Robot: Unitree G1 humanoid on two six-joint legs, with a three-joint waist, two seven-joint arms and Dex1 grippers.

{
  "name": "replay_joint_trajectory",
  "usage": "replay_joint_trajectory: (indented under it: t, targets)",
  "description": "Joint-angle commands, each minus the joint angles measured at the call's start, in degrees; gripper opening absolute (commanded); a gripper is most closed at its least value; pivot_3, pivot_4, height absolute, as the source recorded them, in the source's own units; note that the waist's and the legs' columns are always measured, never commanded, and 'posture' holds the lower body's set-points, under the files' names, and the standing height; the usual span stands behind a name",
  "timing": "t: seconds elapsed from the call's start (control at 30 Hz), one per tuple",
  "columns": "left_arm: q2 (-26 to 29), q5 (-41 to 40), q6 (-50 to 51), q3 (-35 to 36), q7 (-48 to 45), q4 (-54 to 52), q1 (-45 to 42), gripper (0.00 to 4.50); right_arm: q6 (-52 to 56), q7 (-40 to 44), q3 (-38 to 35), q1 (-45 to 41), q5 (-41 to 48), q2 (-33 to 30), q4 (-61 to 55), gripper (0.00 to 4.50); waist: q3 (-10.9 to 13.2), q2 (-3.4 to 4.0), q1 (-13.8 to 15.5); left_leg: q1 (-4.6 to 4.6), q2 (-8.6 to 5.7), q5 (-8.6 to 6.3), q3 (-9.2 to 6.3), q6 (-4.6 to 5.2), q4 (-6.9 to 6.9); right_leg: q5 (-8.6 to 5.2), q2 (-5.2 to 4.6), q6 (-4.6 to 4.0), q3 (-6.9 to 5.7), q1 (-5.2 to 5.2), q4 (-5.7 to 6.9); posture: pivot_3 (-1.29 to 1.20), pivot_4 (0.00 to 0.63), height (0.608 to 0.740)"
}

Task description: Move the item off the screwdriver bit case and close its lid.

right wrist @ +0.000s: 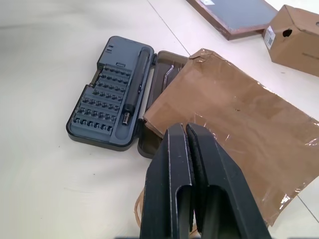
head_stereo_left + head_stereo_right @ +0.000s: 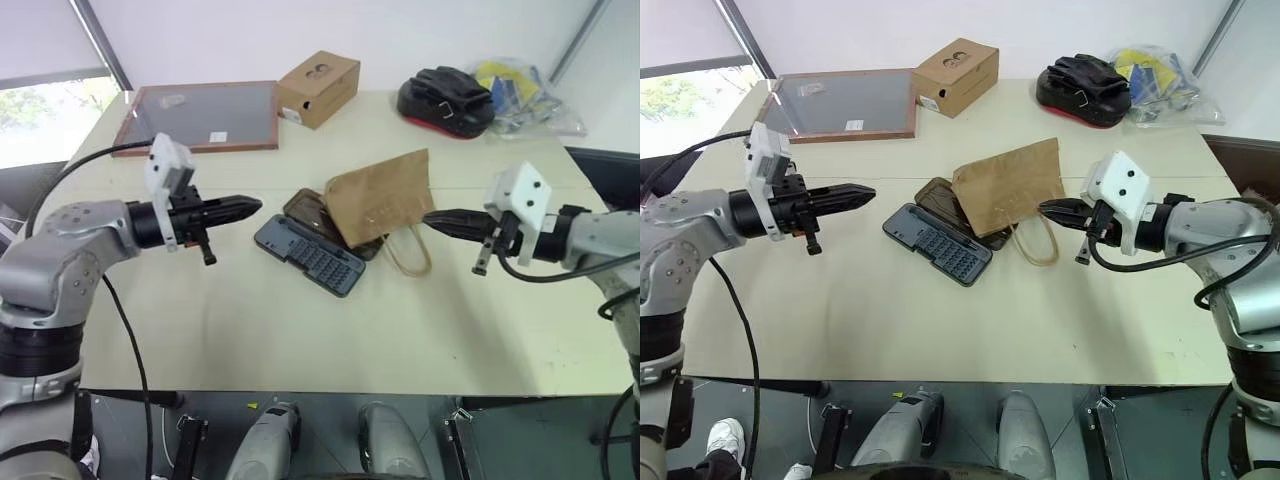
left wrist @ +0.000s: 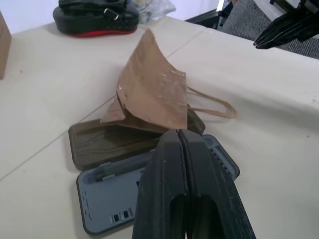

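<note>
The screwdriver bit case point(image 2: 308, 254) lies open in the middle of the table, its dark grey-blue base full of small bits. Its smoky-brown lid point(image 2: 308, 210) lies flat behind the base. The brown paper bag point(image 2: 380, 195) rests across the right part of that lid, and its loop handles point(image 2: 412, 252) trail onto the table. My left gripper point(image 2: 250, 207) hovers shut to the left of the case, pointing at it. On the right, my right gripper point(image 2: 432, 218) is shut and empty, its tips close to the bag's edge.
A wood-framed dark board point(image 2: 200, 115) and a brown cardboard box point(image 2: 318, 87) sit at the back left. A black and red pouch point(image 2: 445, 100) and a clear plastic bag point(image 2: 520, 95) lie at the back right. Bare tabletop point(image 2: 300, 340) stretches toward the near edge.
</note>
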Motion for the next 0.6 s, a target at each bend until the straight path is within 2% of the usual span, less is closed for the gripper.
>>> replay_joint_trajectory:
  t: [0.03,0.6]
  targets:
    - [-0.2,0.4,-1.9,1.1,0.4,-0.9,-0.4,0.0,-0.6,0.0,-0.9,-0.8,0.0,-0.5,-1.5,0.08,0.0,0.0,0.0,-0.01,0.0,0.0,0.0,0.0,0.0,0.0,0.0,0.0,0.0,0.0,0.0,0.0,0.15,0.74]
    - [-2.7,1.4,-2.9,0.6,3.1,-1.2,0.1,0.0,-0.7,-1.4,-0.3,-2.3,-0.9,0.3,-0.9,0.08,0.0,0.0,0.0,-0.01,0.0,0.0,0.01,0.0,0.0,0.0,-0.01,0.0,0.01,-0.01,0.0,0.0,0.15,0.74]
